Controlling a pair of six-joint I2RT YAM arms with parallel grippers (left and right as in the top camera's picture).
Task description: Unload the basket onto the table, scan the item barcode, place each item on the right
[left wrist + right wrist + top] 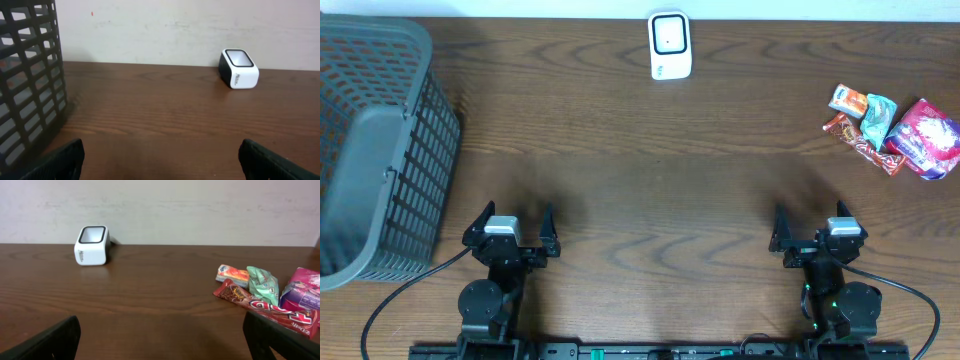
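A white barcode scanner (670,45) with a dark window stands at the table's far middle; it also shows in the left wrist view (238,68) and the right wrist view (91,245). Several snack packets lie at the far right: an orange one (848,100), a green one (879,118), a long red bar (865,147) and a pink pack (928,140). My left gripper (510,228) is open near the front left, holding nothing. My right gripper (817,230) is open near the front right, also with nothing in it, well short of the packets.
A grey mesh basket (380,150) takes up the left side of the wooden table (650,190), close to my left arm. A pale wall (160,30) runs behind the table's far edge.
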